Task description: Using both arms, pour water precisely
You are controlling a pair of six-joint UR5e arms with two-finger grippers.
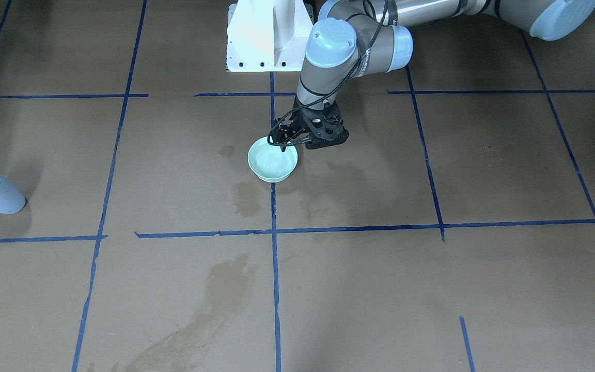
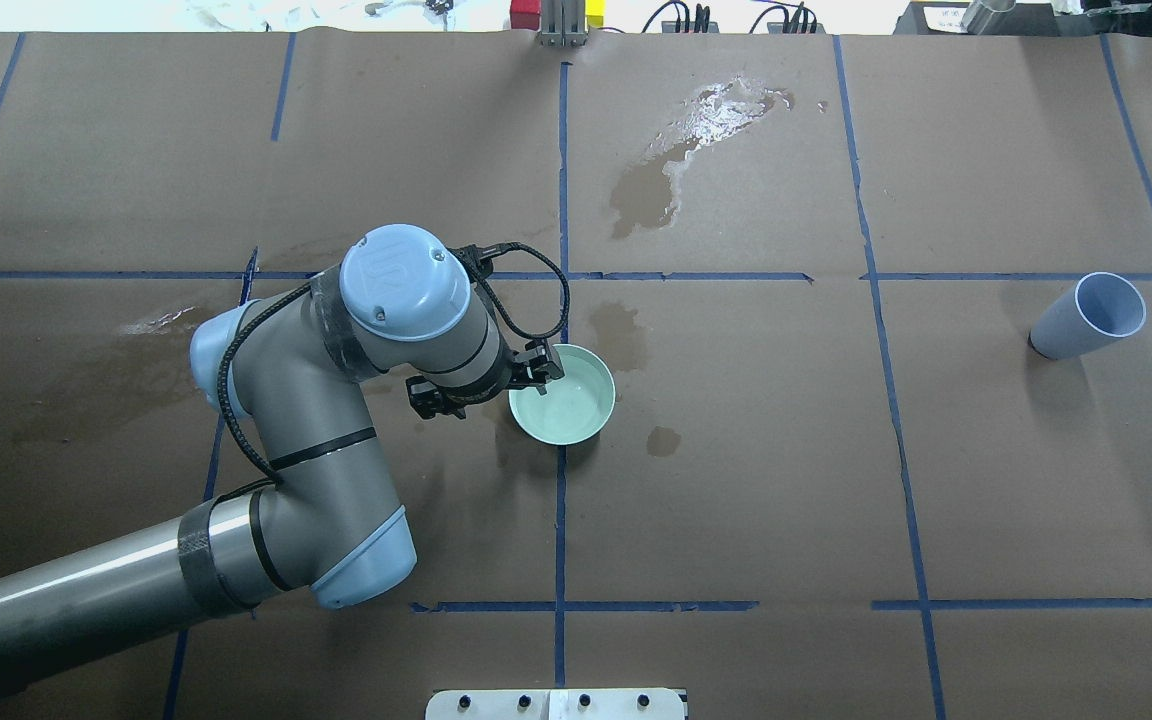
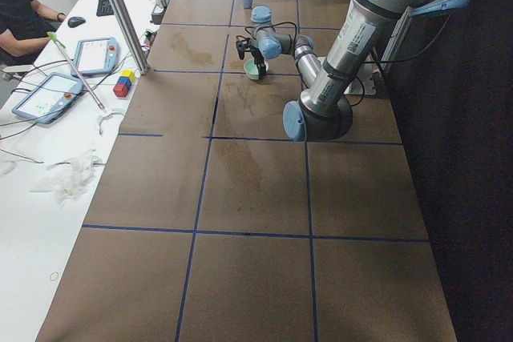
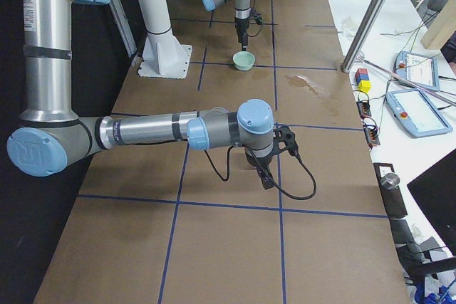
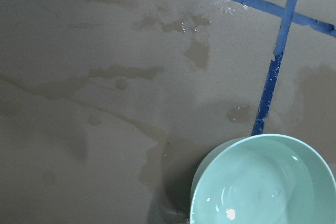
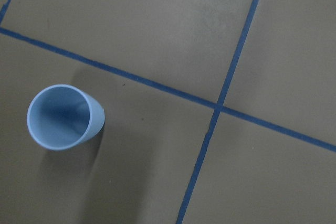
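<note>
A pale green bowl [image 1: 256,166] stands upright on the brown paper near the table's middle, with water [image 5: 257,192] glinting inside it. My left gripper [image 1: 283,144] hangs by the bowl's left side, one fingertip [image 1: 283,150] hovering above the bowl. It does not pinch the rim. A light blue cup [image 2: 1086,315] stands alone far off on my right side, and the right wrist view looks down into its empty inside [image 6: 60,114]. My right gripper [image 4: 265,176] shows only in the exterior right view, pointing down and open.
Wet patches mark the paper: a glossy puddle [image 2: 696,130] at the far edge and darker stains [image 2: 621,335] beside the bowl. The white pedestal [image 1: 269,36] stands behind the bowl. Blue tape lines grid the table. A side desk holds tablets [image 3: 48,94], and a person sits there.
</note>
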